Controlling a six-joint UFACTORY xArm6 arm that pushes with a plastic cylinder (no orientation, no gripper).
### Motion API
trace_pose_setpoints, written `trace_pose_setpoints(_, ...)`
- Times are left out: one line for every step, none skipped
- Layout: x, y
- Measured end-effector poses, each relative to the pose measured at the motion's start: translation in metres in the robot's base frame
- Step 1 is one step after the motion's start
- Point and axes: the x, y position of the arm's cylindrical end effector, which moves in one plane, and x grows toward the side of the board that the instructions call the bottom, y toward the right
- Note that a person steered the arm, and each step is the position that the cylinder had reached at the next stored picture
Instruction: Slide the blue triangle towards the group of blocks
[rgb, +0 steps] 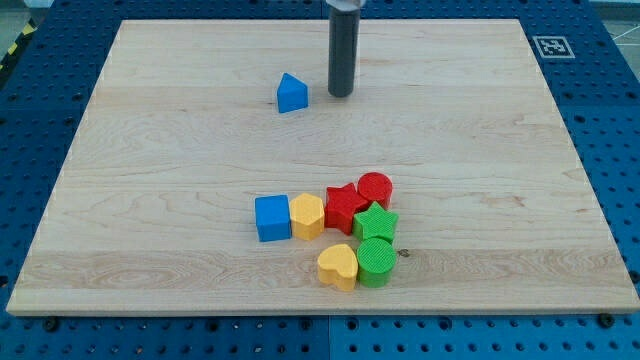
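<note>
The blue triangle (292, 93) sits alone on the wooden board in the upper middle of the view. My tip (341, 94) stands just to its right, a small gap apart, not touching it. The group of blocks lies below, in the lower middle: a blue cube (272, 218), a yellow hexagon (307, 215), a red star (344, 208), a red cylinder (375, 188), a green star (376, 223), a green cylinder (376, 260) and a yellow heart (338, 266), packed close together.
The wooden board (150, 200) lies on a blue perforated table. A fiducial marker (551, 46) sits at the board's upper right corner.
</note>
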Motion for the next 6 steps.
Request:
trace_pose_setpoints(-0.002, -0.038)
trace_pose_setpoints(0.01, -0.073)
trace_pose_setpoints(0.012, -0.088)
trace_pose_setpoints(0.05, -0.081)
trace_pose_setpoints(0.057, -0.079)
trace_pose_setpoints(0.073, -0.059)
